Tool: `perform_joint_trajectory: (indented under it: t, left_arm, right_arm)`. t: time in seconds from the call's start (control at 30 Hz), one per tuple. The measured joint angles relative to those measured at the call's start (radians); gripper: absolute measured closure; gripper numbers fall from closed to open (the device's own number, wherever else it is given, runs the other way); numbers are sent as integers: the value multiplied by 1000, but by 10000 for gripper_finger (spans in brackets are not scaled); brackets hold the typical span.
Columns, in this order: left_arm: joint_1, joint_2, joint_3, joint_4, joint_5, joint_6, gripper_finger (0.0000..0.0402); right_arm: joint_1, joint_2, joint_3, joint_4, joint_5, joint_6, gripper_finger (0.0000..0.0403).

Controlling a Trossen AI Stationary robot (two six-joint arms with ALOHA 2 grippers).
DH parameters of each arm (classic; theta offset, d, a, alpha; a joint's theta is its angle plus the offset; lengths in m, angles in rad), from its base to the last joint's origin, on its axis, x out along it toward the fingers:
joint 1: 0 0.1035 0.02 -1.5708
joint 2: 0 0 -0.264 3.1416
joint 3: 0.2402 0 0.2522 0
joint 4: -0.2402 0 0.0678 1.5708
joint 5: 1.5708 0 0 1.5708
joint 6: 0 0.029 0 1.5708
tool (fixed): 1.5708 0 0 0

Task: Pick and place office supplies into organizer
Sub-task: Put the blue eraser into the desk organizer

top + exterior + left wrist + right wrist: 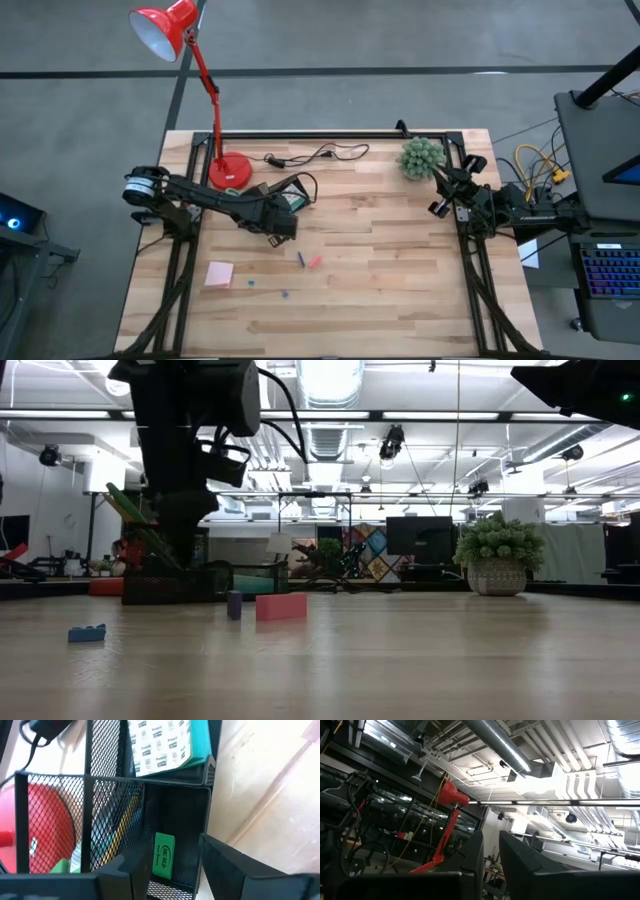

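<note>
The left gripper (281, 229) hangs over the black organizer (175, 795), jaws released, a green eraser (163, 856) lying inside a compartment below. Lifting carelessly could snag the mesh wall and drag it. The right gripper (491, 851) waits at the table's (400, 290) far edge, jaws nearly closed, seemingly empty.

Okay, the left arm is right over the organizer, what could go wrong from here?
The left gripper hangs open inside the organizer, just above the green eraser; lifting carelessly might snag the mesh wall. The red block, blue piece and pink pad remain loose and could be knocked.
</note>
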Motion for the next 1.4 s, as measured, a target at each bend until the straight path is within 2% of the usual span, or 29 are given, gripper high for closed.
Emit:
perform_joint_trajectory:
  t: [0.13,0.27,0.4,0.5,0.63,0.73,1.17,1.33,1.4]
  left_arm:
    - [-3,0,0,74,6,112,254]
    - [-10,0,0,231,48,311,254]
    - [-15,-1,-1,396,141,523,254]
    - [-17,-2,-3,484,250,670,254]
    - [-27,-2,-9,514,370,888,254]
    - [-47,1,-16,511,416,1018,254]
    - [-135,2,-33,556,415,1130,254]
    - [-144,45,-41,574,340,1132,254]
    - [-144,72,-38,580,339,1132,254]
  right_arm:
    - [0,0,0,0,0,0,351]
    - [0,0,0,0,0,0,351]
    - [0,0,0,0,0,0,351]
    - [0,0,0,0,0,0,351]
    - [0,0,0,0,0,0,351]
    - [0,0,0,0,0,0,351]
    - [0,0,0,0,0,0,351]
    - [0,0,0,0,0,0,351]
    - [0,0,0,-1,0,0,351]
